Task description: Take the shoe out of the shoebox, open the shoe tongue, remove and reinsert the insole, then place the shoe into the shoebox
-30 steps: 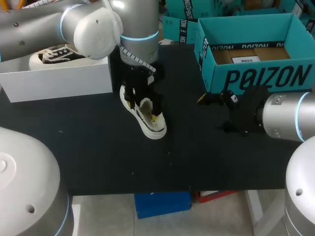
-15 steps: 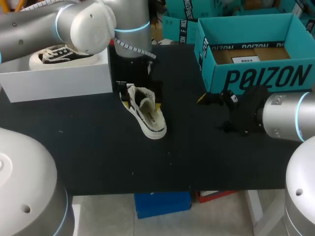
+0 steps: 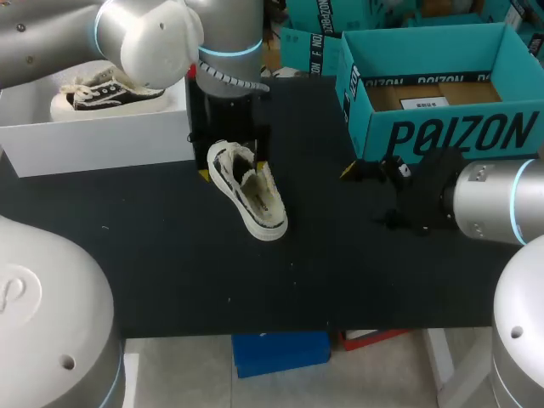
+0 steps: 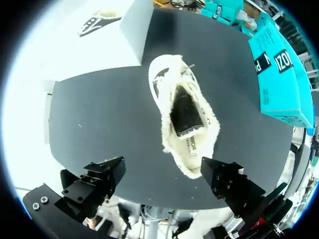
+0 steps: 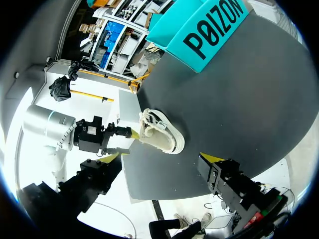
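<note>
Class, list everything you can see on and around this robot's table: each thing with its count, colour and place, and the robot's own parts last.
loose shoe: one, cream-white with black, on the table between the two boxes, opening upward
boxed shoe: one, white and black, inside the white shoebox
white shoebox: one, white, open, at the table's far left
teal box: one, teal with black lettering, open, at the table's far right
table: one, black top, under everything
left gripper: one, black with yellow tips, open, over the loose shoe's end nearest the white shoebox
right gripper: one, black with yellow tips, open and empty, in front of the teal box
</note>
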